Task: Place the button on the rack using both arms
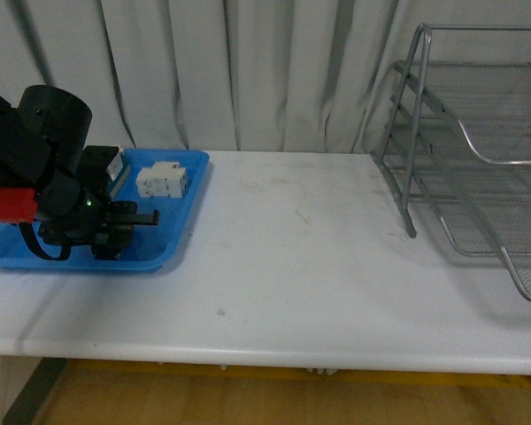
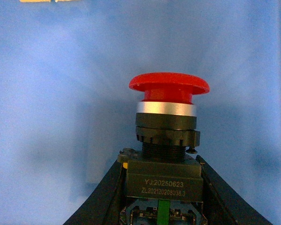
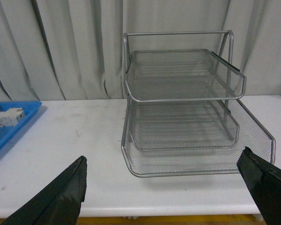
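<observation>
Risk in the front view starts with how far things are apart. The left gripper [image 1: 128,221] sits low inside the blue tray [image 1: 179,232], and the rack [image 1: 405,168] stands well away from it, across the bare table [image 1: 292,266]. The arm hides the button in this view. A white component [image 1: 162,181] lies just beyond the gripper, so a careless lift or swing could knock it.

Seen from the left wrist, the button [image 2: 167,117] stands between the two black fingers [image 2: 103,192], which press on either side of its dark body. Its red cap points away from the gripper, with the tray floor behind it. The hold looks closed but shallow. Only the fingertips meet the lower block, and the neck and cap stick out past them. I judge that a quick lift could let the button pivot or slide out of the grip.

Seen from the right wrist, the right gripper [image 3: 161,159] is spread wide and holds nothing. The rack lies directly ahead of it and the tray far off to one side. Since the task calls for both arms, a hand-over seems likely, and that is the weakest step. If the left releases before the right has closed, or the right grips the rounded cap, the button may drop onto the table. During placing, the rack's raised wire lips could catch the button.
</observation>
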You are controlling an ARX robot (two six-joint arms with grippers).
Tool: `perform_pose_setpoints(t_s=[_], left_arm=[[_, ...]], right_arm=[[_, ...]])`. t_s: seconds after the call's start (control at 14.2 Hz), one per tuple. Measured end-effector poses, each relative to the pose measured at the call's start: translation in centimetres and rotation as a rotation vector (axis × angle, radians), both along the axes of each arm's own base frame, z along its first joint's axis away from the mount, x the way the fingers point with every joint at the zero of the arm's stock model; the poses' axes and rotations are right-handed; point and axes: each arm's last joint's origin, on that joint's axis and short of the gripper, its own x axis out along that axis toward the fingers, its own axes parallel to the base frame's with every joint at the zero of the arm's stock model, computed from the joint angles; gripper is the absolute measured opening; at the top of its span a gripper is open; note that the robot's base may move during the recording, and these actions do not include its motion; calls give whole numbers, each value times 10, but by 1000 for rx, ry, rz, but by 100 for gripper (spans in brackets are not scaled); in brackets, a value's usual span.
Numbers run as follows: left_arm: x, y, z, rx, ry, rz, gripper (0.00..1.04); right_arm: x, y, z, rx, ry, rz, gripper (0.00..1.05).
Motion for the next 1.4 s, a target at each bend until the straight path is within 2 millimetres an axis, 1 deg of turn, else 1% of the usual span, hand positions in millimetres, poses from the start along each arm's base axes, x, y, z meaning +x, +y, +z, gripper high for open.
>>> perform_pose_setpoints(t_s=[0.07,0.14,0.28,0.35,0.42,0.49,0.63,0.77,0.84,0.91,0.98,1.05,1.12,1.26,1.4], left_arm=[[-3,0,8,-1,-12,0,36],[-7,0,24,-6,-39,-4,36],[-25,-5,76,-10,-161,-45,36],[-40,-9,102,-25,-214,-71,36],[-60,-14,124,-38,-253,-96,36],[-79,-18,137,-47,-274,-113,36],[-124,-21,156,-59,-290,-142,36],[-171,-22,177,-70,-345,-141,36],[-191,-24,183,-79,-368,-138,36],[-210,-29,182,-92,-369,-152,36],[-221,-32,177,-81,-360,-157,36],[-227,-32,170,-90,-340,-157,36],[-228,-28,165,-80,-328,-125,36],[-230,-28,162,-75,-322,-112,36],[-231,-32,161,-72,-320,-125,36]], right_arm=[[0,0,0,0,0,0,98],[0,0,0,0,0,0,98],[0,0,0,0,0,0,98],[0,0,0,0,0,0,98],[0,0,0,0,0,0,98],[0,0,0,0,0,0,98],[0,0,0,0,0,0,98],[0,0,0,0,0,0,98],[0,0,0,0,0,0,98],[0,0,0,0,0,0,98],[0,0,0,0,0,0,98],[0,0,0,0,0,0,98],[0,0,0,0,0,0,98],[0,0,0,0,0,0,98],[0,0,0,0,0,0,98]])
